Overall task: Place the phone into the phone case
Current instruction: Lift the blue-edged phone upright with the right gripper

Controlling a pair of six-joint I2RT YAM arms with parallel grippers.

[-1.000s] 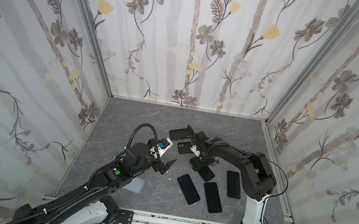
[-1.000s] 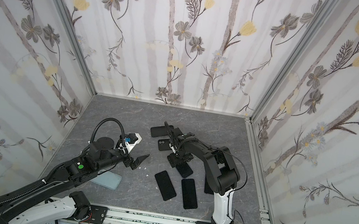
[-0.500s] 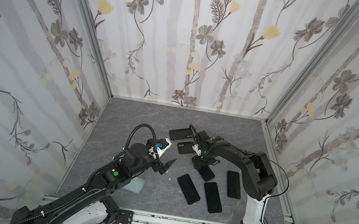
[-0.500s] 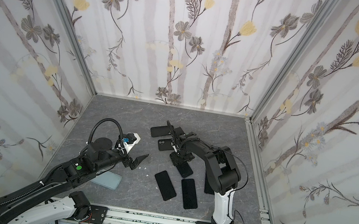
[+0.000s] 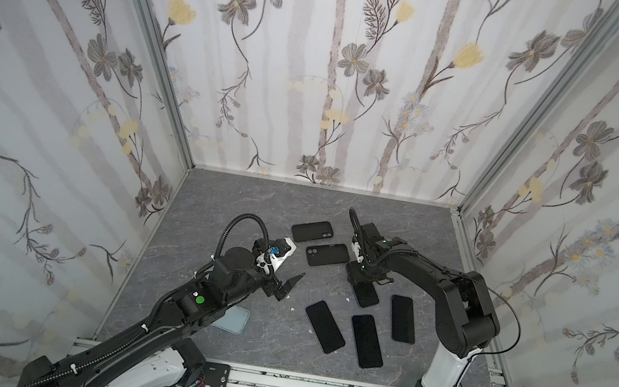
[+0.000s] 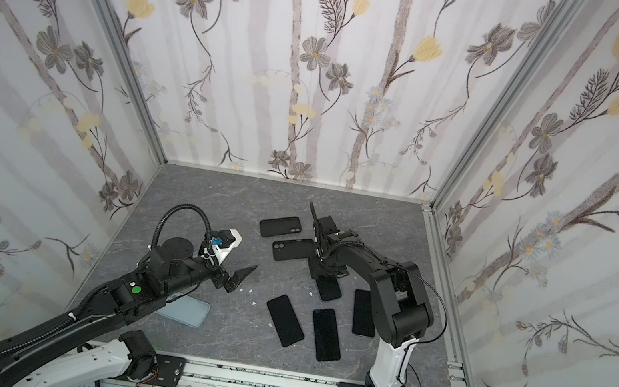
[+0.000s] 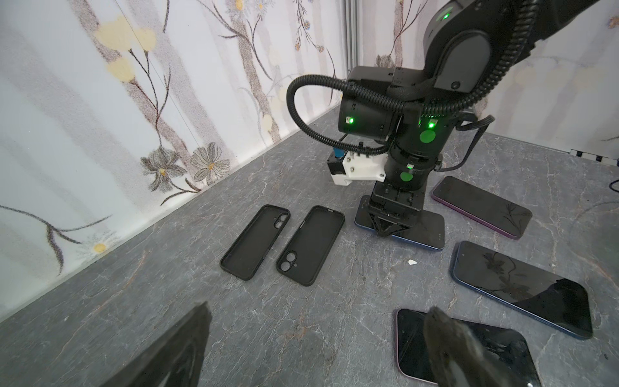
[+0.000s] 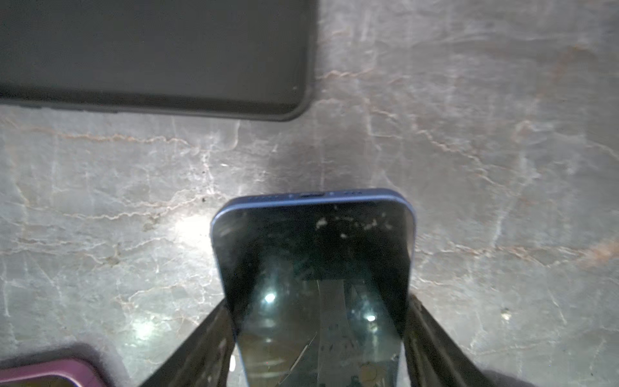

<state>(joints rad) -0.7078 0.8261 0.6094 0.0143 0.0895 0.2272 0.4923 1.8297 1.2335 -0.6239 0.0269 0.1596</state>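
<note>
Your right fingers [image 8: 201, 348] are pinching the blue phone [image 8: 311, 241] across its two long metal edges, with one black wedge pressing on each side. The phone is lying flat and screen up on the grey, marble-veined counter [image 5: 256, 203], about midway between the front and back edges and a little toward the right edge. Its glass face is showing glossy and scuffed inside a round-cornered frame. Toward the back edge from it, the nearer black case [image 7: 311, 246] and the farther black case [image 7: 256, 241] are lying side by side, open side up. Both are looking matte and soft, each with rounded corners and a camera cut-out, and the nearer one is sitting close to the phone without touching it. Your left fingers [image 7: 174, 351] are hanging spread wide above the counter, left of the phone, gripping nothing. Three more dark, glassy phones [image 5: 367, 341] are lying toward the front edge. A pale translucent case [image 6: 184, 309] is lying near the front left corner, partly under your left arm.
</note>
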